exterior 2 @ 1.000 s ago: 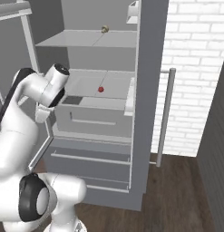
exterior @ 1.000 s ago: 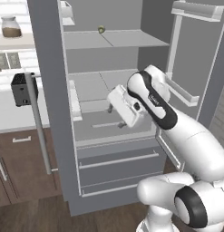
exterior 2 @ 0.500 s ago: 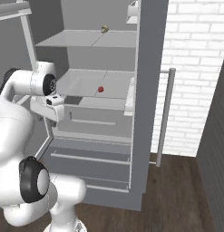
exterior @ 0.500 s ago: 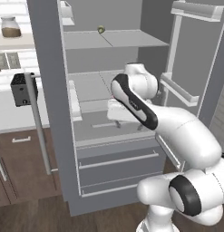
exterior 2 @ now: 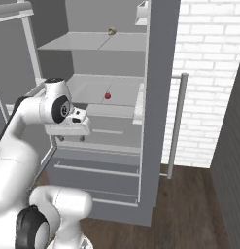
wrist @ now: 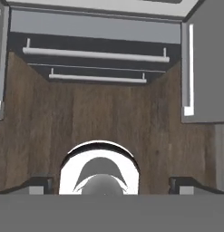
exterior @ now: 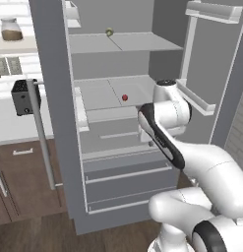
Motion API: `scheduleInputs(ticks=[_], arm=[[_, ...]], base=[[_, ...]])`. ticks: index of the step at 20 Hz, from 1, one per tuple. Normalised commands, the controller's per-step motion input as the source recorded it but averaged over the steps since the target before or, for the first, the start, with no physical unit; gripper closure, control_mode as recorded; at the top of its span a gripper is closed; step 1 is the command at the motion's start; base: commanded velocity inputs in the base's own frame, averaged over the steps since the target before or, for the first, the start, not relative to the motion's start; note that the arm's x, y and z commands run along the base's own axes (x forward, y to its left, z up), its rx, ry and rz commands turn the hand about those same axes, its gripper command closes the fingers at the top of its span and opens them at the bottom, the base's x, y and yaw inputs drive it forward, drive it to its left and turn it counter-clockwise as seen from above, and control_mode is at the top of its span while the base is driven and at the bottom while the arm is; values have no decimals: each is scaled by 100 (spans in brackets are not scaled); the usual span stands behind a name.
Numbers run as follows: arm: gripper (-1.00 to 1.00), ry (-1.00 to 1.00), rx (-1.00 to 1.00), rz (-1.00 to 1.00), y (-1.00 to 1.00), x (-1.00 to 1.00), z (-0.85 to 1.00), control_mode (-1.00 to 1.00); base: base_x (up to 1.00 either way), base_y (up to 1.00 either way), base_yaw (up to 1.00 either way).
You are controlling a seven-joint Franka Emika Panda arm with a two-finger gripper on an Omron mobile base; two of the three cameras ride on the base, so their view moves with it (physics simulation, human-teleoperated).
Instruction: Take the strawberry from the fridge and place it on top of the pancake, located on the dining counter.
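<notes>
Open fridge (exterior: 59,123), strawberry (exterior: 125,97) mid-shelf, gripper (exterior 2: 70,137) spread wide, empty, pointing floorward.

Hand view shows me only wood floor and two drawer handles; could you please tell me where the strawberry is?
Observer: The strawberry lies alone on the lower shelf of the open fridge, above those drawers.
Operator: Thank you. Where is the gripper relative to it?
Observer: The gripper points down at the floor in front of the fridge, lower than that shelf and well apart from the berry, with its jaws open and empty.
Operator: Is anything else stored inside?
Observer: One small greenish object sits on the upper shelf.
</notes>
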Motion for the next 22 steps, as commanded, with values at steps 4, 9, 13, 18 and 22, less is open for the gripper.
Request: scheduleInputs(ticks=[4,9,13,18,22], arm=[[-100,-2,6,3,1,-10,-26,-100],[-100,-12,7,-2,0,-48,-7,-100],[-100,-7,0,-2,0,-21,-19,-100],[-100,0,0,0,0,0,0,-100],[-100,0,0,0,0,0,0,-100]], base=[[0,0,0],[0,0,0],[0,0,0],[0,0,0],[0,0,0]])
